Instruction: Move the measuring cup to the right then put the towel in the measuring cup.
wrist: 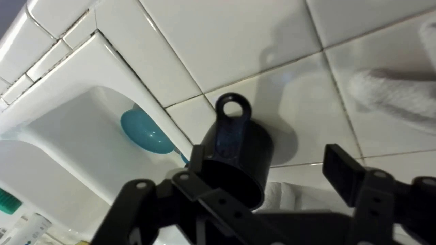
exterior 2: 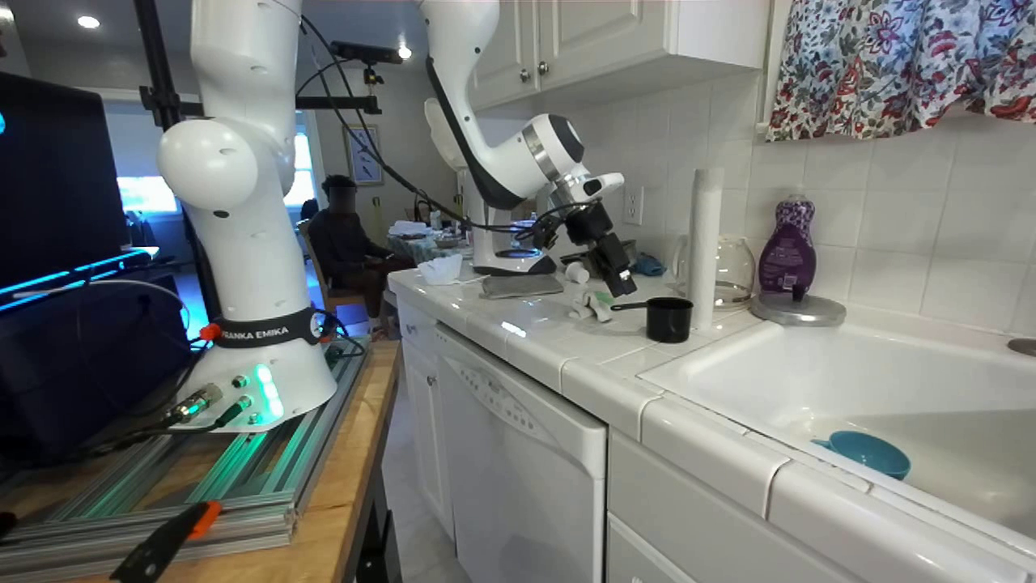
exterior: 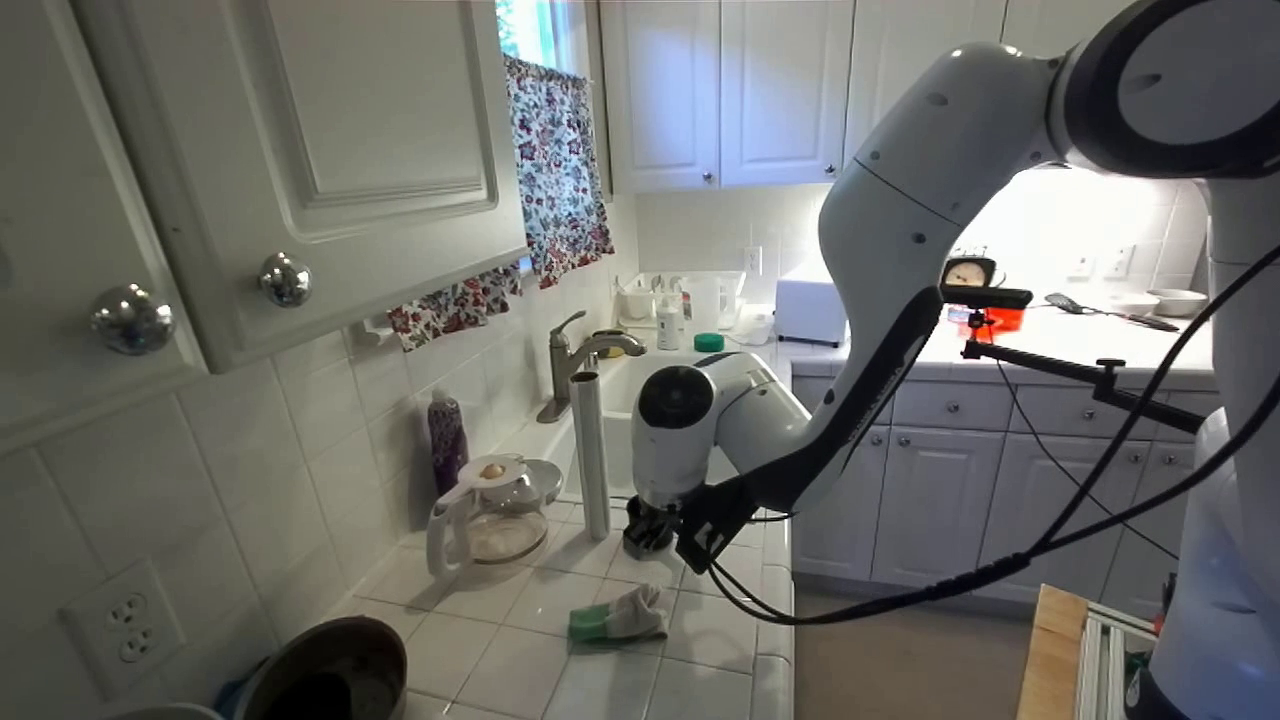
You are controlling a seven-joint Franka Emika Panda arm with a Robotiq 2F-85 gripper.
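Well, flowered curtains [exterior 2: 898, 69] hang above the tiled counter [exterior: 600, 685] — the gripper [wrist: 265, 160] gapes wide.

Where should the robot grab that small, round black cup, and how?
Probably by its flat black handle ending in a ring, pinched across its sides from above: the cup stands upright, and the handle juts sideways near the top, clear of the white-tiled counter.
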